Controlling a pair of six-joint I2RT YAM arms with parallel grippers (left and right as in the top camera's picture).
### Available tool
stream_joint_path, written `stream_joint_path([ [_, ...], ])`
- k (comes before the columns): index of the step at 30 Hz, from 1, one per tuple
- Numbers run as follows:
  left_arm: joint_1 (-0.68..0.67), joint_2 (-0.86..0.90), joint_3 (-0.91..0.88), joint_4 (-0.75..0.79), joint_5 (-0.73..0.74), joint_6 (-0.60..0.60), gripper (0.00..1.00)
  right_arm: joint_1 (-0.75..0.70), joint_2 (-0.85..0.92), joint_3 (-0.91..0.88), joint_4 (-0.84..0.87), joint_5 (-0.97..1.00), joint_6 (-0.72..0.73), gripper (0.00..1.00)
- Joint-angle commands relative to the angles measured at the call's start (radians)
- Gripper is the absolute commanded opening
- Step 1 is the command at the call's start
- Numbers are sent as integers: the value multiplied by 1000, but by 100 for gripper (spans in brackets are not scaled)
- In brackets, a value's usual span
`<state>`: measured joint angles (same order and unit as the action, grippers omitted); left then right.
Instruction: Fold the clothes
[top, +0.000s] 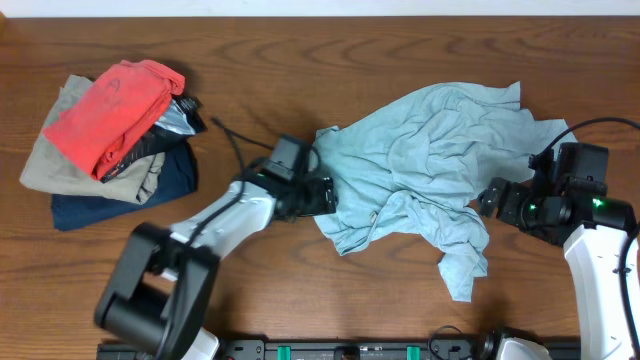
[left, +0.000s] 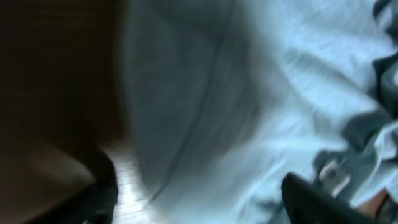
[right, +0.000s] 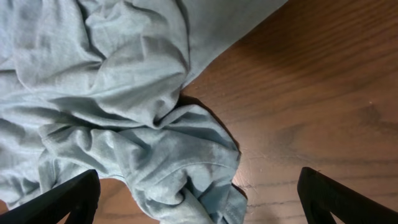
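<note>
The pale light-blue garment (top: 430, 150) lies crumpled and wrinkly on the wooden table, right of the middle. My left gripper (top: 322, 195) is at its left edge. In the blurred left wrist view the cloth (left: 249, 93) fills most of the frame, and the left gripper's fingers (left: 199, 208) are wide apart with cloth between them. My right gripper (top: 490, 200) is by the garment's lower right side. In the right wrist view its fingers (right: 199, 205) are spread wide over a bunched fold of the garment (right: 112, 81), not closed on it.
A pile of folded clothes sits at the far left: a coral-red garment (top: 115, 110) on top, beige (top: 60, 160) and navy (top: 120, 190) below. A black cable (top: 235, 145) runs from the left arm. Bare wood (right: 323, 93) lies right of the garment.
</note>
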<state>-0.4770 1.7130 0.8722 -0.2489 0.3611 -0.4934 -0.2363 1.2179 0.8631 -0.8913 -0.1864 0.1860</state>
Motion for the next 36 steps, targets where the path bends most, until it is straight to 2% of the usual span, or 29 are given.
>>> stream_joint_path([
  [1,-46,64,15,69,5,-21,28,-8,-10,13,1,12,-8,99],
  [2,-47,71,16,88,5,-21,8,-8,-10,13,0,16,-8,99],
  [3,-46,72,16,105,4,-21,6,-8,-10,13,-2,24,-8,99],
  [5,-27,65,28,103,-32,-17,6,-8,-10,13,-9,44,-8,99],
  [8,36,47,106,-3,-131,57,6,-8,-10,13,-23,69,-8,99],
  [12,157,44,338,-179,-258,173,6,-8,-10,13,-21,70,-7,99],
  [16,277,44,576,-268,-257,177,6,-8,-10,13,-23,70,-7,99],
  [17,303,44,624,-291,-257,175,16,-8,-10,13,-26,70,-7,99],
  [20,349,43,688,-360,-253,175,100,-8,-10,13,-29,70,-7,99],
  [29,312,85,623,-703,-141,175,98,-8,-10,13,-29,70,-8,99],
  [32,272,98,539,-698,-141,175,98,-8,-10,13,-29,70,-7,99],
  [36,203,111,394,-592,-141,193,98,-8,-10,12,-29,70,-7,99],
])
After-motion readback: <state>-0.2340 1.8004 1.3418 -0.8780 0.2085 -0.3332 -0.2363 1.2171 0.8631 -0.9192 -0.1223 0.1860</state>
